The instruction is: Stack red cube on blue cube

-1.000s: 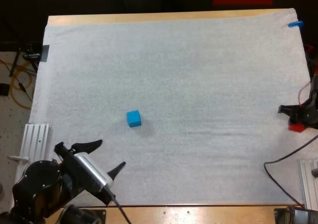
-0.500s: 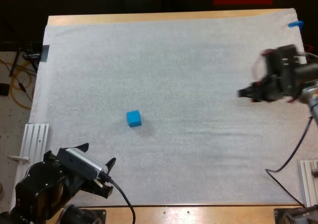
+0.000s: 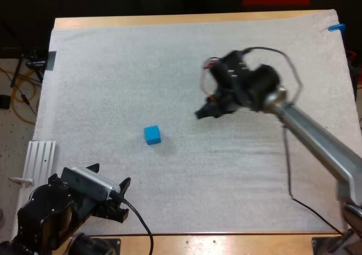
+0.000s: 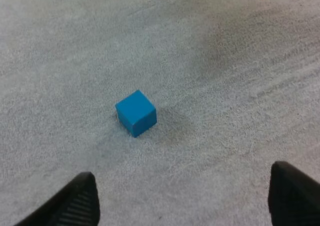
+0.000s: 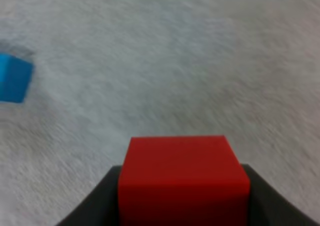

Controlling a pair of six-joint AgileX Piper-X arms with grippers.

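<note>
Right pincer (image 5: 183, 203) clamps plain red cube (image 5: 183, 173); left pincer (image 4: 186, 198) wide, near blue cube (image 4: 136, 113).

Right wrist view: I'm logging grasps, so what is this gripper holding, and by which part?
The right gripper holds the red cube, with its black fingers pressed against two opposite sides.

One blue cube (image 3: 152, 134), one red cube (image 5: 183, 178), one white mat (image 3: 169, 68).
</note>
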